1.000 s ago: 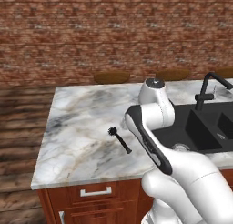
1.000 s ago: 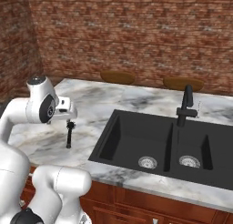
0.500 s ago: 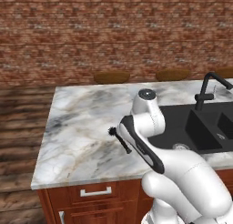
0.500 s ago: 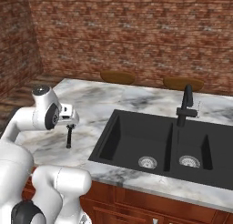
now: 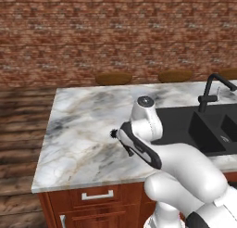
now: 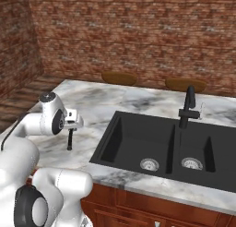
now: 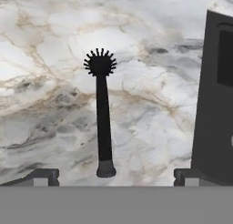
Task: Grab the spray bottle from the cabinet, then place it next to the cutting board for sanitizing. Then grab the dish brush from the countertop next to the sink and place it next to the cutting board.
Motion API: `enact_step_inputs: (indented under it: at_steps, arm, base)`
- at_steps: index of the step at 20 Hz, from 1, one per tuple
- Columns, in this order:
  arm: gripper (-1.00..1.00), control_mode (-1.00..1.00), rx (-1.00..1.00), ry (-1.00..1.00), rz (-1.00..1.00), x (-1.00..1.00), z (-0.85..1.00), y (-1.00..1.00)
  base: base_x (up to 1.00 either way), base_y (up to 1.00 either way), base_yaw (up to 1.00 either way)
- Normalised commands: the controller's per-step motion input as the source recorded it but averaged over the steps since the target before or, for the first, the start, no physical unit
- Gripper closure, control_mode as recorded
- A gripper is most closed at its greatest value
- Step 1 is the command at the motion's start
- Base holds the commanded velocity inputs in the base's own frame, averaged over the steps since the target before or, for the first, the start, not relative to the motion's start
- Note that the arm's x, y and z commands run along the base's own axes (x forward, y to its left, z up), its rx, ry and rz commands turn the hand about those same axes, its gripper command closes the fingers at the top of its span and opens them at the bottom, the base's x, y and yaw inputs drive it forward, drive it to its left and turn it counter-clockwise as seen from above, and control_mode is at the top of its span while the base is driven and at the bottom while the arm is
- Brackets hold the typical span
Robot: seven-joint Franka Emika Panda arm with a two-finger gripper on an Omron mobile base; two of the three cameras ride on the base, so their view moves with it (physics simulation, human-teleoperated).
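**Robot hand poised over dish brush beside kitchen sink**

The black dish brush (image 7: 103,118) lies flat on the veined marble countertop (image 7: 50,104), seen through the hand view with its bristle head toward 12 o'clock and the handle's butt end toward 6 o'clock. The gripper (image 7: 117,175) hangs above it with its two dark fingertips (image 7: 44,175) spread wide apart, one at 8 o'clock and one at 4 o'clock of the picture; the handle's end sits between them, nearer the left tip, touched by neither. The black rim of the sink (image 7: 214,104) runs up the 3 o'clock edge of that view, close beside the brush but apart from it.

From the left base view, the brush (image 5: 114,134) shows its bristle head, peeking out at 9 o'clock of the white arm, and the handle's butt end just below the gripper, on the countertop (image 5: 78,129) just beside the sink (image 5: 194,125). From the right base view, the brush (image 6: 70,140) stands out as a dark stick under the gripper (image 6: 73,124), at 9 o'clock of the sink (image 6: 138,138), whose black faucet (image 6: 188,106) rises at the basin's far rim. Reddish-brown drawers (image 5: 92,199) front the counter below.
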Motion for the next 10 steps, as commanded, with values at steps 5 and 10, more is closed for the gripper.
enact_step_inputs:
  at_steps: [5,10]
  arm:
    - [-1.0,-1.0,0.0,0.0,0.0,0.26,-0.22,0.08]
    - [-1.0,-1.0,0.0,0.0,-0.01,0.22,-0.2,0.13]
  base:
    - [0.0,0.0,0.0]
    - [0.0,0.0,0.0]
